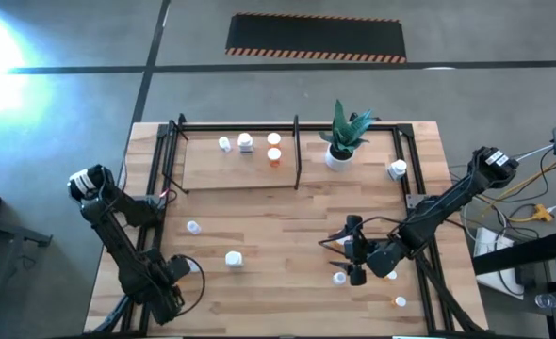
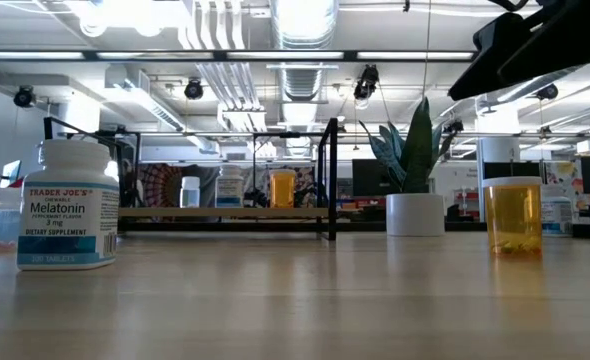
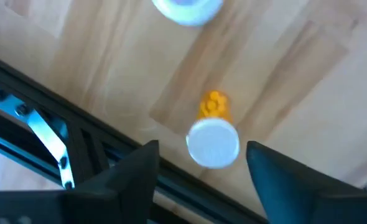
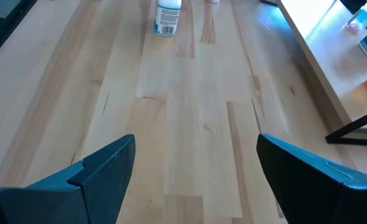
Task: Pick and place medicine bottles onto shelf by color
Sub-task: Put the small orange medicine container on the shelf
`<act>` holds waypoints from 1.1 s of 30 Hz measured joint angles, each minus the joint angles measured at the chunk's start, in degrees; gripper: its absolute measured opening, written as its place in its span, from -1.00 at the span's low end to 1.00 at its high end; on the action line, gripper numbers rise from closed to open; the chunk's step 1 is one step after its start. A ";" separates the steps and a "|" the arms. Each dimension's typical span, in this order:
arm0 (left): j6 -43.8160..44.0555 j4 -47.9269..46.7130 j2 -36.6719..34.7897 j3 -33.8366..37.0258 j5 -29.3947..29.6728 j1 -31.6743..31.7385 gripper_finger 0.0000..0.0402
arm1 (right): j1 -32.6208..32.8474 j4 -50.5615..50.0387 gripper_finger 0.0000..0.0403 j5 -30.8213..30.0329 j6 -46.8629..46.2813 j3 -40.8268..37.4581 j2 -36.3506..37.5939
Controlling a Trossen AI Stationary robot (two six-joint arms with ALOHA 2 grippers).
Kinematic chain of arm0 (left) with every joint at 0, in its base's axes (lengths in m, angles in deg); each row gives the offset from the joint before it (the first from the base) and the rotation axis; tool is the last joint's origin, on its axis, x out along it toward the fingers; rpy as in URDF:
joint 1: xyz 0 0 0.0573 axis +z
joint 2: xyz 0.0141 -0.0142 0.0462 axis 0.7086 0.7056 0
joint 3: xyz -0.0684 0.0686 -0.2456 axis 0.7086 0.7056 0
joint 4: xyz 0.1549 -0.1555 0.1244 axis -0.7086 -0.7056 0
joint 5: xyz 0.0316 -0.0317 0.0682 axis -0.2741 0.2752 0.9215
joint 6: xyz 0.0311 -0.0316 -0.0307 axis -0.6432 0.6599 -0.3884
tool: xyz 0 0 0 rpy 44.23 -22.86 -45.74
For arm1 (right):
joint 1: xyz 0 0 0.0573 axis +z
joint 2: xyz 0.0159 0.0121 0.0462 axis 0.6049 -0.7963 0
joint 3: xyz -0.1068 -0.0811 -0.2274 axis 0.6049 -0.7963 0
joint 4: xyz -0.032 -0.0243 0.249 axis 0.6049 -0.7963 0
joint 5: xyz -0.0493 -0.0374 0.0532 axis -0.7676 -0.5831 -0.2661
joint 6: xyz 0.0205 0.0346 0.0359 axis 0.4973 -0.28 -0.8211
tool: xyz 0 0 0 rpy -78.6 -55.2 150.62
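An orange medicine bottle with a white cap (image 3: 213,143) stands upright on the tabletop near the near-left corner (image 1: 195,266). My left gripper (image 3: 202,171) points down over it, open, one finger on either side of the cap with a gap on both sides. Farther right, my right gripper (image 1: 353,256) hovers open over bare wood (image 4: 193,168). The shelf (image 1: 240,169) lies at the far left and carries two white bottles (image 1: 246,141) and two orange ones (image 1: 274,157). More bottles stand on the table (image 1: 233,258), (image 1: 193,227), (image 1: 339,278).
A white pot with a green plant (image 1: 339,151) stands at the far side, with a white bottle (image 1: 397,169) to its right. Black frame tubes (image 3: 78,143) run close beside the left gripper. A labelled white bottle (image 2: 67,205) and an orange bottle (image 2: 512,215) stand near the low camera.
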 joint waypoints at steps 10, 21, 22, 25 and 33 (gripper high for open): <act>0.09 0.28 -0.78 2.43 0.86 0.04 -0.34 | 0.00 0.00 0.62 0.02 -0.04 0.00 0.00; 0.09 0.16 -2.51 -0.40 0.90 0.23 -0.52 | 0.00 0.00 0.62 0.03 -0.04 0.00 0.00; 0.09 -0.35 -3.19 -1.08 0.84 0.48 -0.52 | 0.00 0.00 0.62 0.02 -0.04 0.00 0.00; 0.13 -2.99 -5.99 -3.15 0.79 2.35 -0.53 | -0.02 0.02 0.62 0.04 -0.04 0.00 0.00; -10.06 -18.70 -12.94 -10.60 4.16 18.43 -0.54 | 0.00 2.33 0.62 0.02 1.96 0.00 0.00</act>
